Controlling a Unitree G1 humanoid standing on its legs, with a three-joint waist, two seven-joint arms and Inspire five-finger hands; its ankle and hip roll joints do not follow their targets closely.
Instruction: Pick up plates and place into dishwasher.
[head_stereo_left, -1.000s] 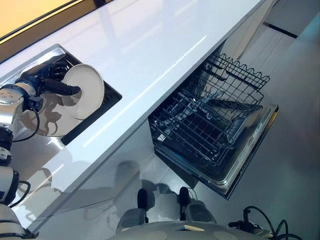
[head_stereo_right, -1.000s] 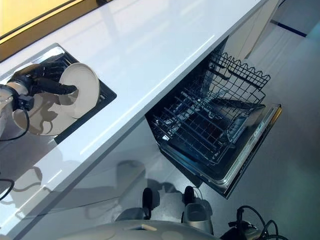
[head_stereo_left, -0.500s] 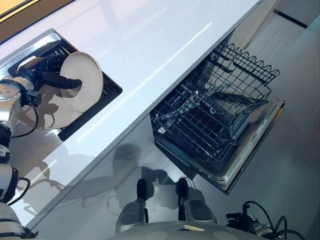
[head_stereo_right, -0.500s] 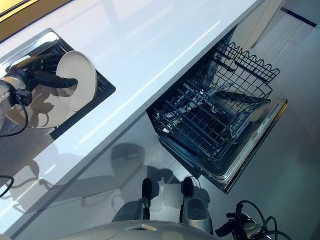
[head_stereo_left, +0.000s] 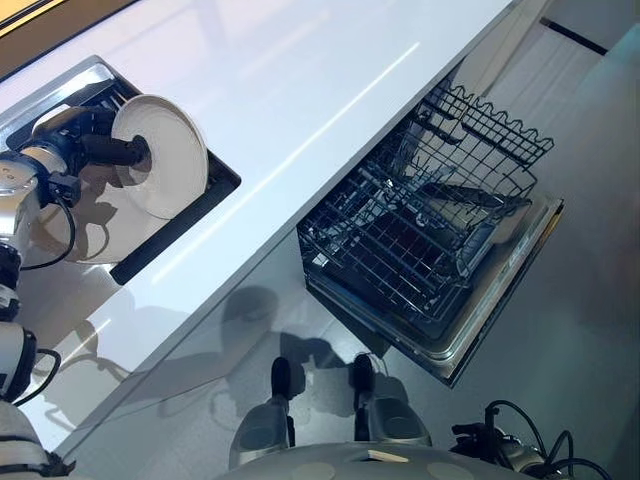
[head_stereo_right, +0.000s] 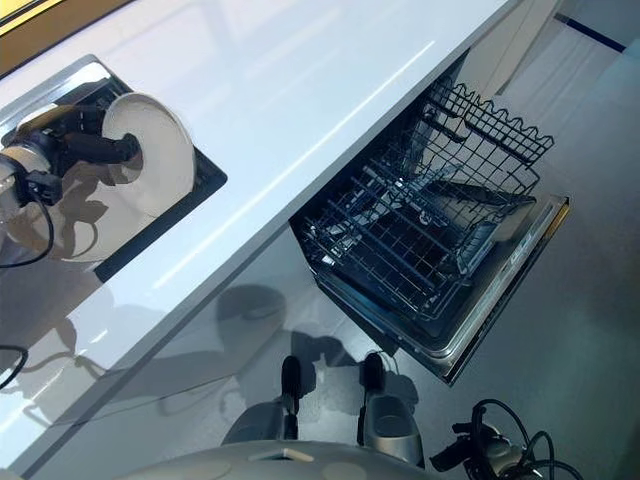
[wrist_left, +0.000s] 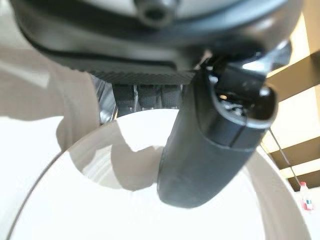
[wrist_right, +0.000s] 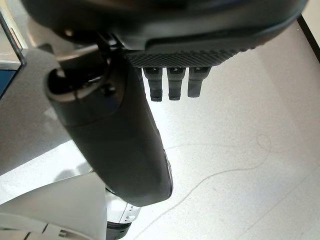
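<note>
Risk: the plate (head_stereo_left: 162, 155) is about to be held by a pinch at one part of its rim only, tilted nearly on edge, in the sink (head_stereo_left: 200, 205) at the upper left of the frame. A smooth plate in so narrow a grip may rotate or slip if the arm swings fast or stops hard — it would drop onto the sink or the table (head_stereo_left: 300, 90).

Second risk: the route. The dishwasher (head_stereo_left: 500, 290) stands open at the right of the frame, below the table edge, with its rack (head_stereo_left: 420, 240) pulled out. The plate must clear the table's front edge and then descend; a low pass would likely knock the rim on that edge. The rack's upright wires could also catch the plate if it arrives at the wrong angle.

Third: the rack lies well apart from the sink, so a long reach or a turn of the body is probably needed, and any sway adds load to the grip.

Pose: the left hand (head_stereo_left: 95, 150) comes in from the left edge, forearm roughly level, thumb (wrist_left: 215, 145) pressed across the plate's face and fingers closing behind it — about to grip the plate, which is still in the sink. The right hand (wrist_right: 120, 130) hangs idle over the floor (wrist_right: 240, 150), fingers relaxed, holding nothing.
</note>
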